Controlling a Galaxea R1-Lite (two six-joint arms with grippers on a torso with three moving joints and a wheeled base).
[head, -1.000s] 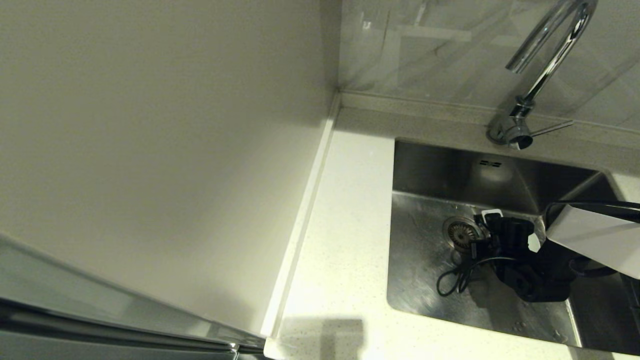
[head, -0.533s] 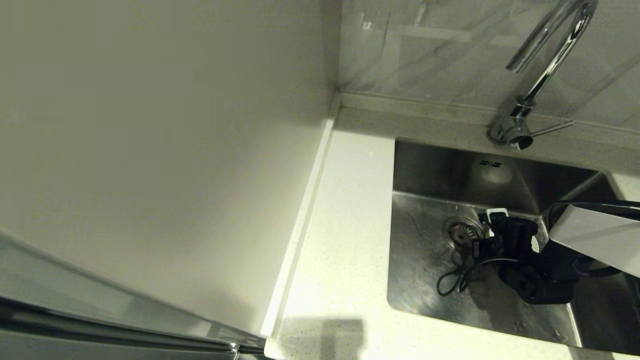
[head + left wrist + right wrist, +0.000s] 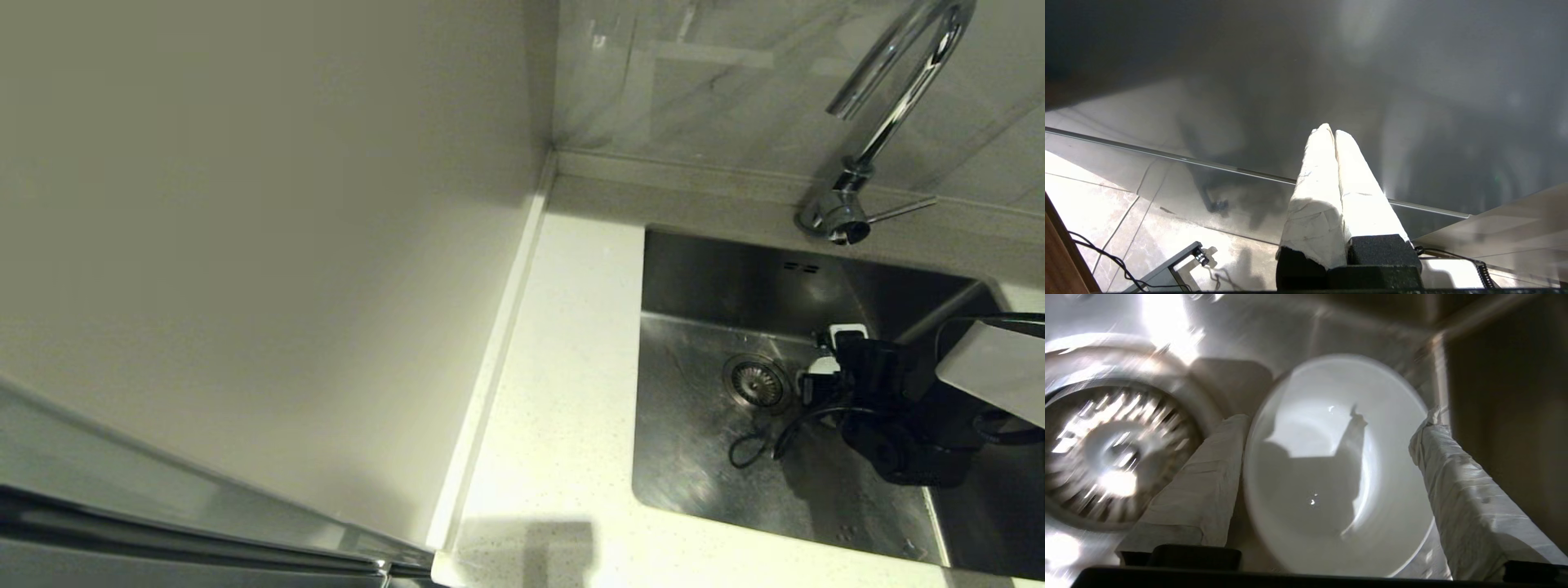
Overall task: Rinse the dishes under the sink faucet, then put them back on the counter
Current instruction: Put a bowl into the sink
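In the right wrist view a whitish round bowl (image 3: 1331, 477) sits between the two cloth-wrapped fingers (image 3: 1208, 473) of my right gripper (image 3: 1335, 420), and the fingers are opening beside its rim. The gripper is opening around it, low inside the steel sink (image 3: 694, 457), just right of the round drain strainer (image 3: 755, 381). In the head view the right gripper (image 3: 833, 351) covers the bowl. The chrome faucet (image 3: 890, 114) rises behind the sink at the back right. The other two bowls are out of view. My left gripper (image 3: 1331, 132) is shut and empty, parked away from the counter (image 3: 563, 392).
A plain cream wall panel (image 3: 245, 245) closes off the left side of the counter. A black cable loop (image 3: 759, 445) hangs from the right wrist over the sink floor. Two overflow slots (image 3: 800, 267) mark the sink's back wall.
My right gripper has moved to the right, away from the drain strainer and toward the sink's back right, with the bowl between its fingers. The strainer now shows fully.
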